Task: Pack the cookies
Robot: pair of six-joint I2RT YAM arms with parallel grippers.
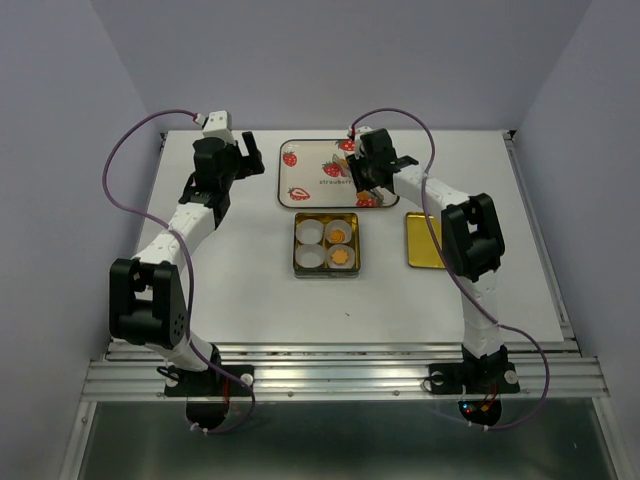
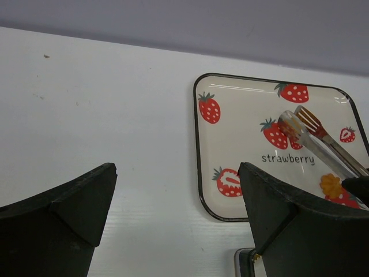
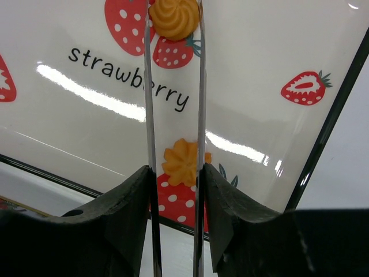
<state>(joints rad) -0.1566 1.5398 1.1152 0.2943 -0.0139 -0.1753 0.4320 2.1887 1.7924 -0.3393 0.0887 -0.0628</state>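
Note:
Two orange flower-shaped cookies (image 3: 174,17) (image 3: 183,163) show over the strawberry tray (image 3: 86,124). My right gripper (image 3: 177,173) is shut on metal tongs (image 3: 201,86), whose tips stand either side of the farther cookie; the nearer cookie (image 2: 331,186) lies flat on a printed strawberry. Two more cookies (image 1: 339,235) (image 1: 341,258) sit in paper cups in the right half of the square tin (image 1: 296,246). My left gripper (image 2: 177,170) is open and holds nothing, hovering over bare table left of the tray (image 2: 242,104). From above, the right gripper (image 1: 366,178) is over the tray's right half.
The tin's two left paper cups (image 1: 309,232) (image 1: 309,257) hold nothing. A gold lid (image 1: 424,240) lies flat to the right of the tin, under the right arm. The left gripper (image 1: 245,152) is near the table's far edge, by the back wall.

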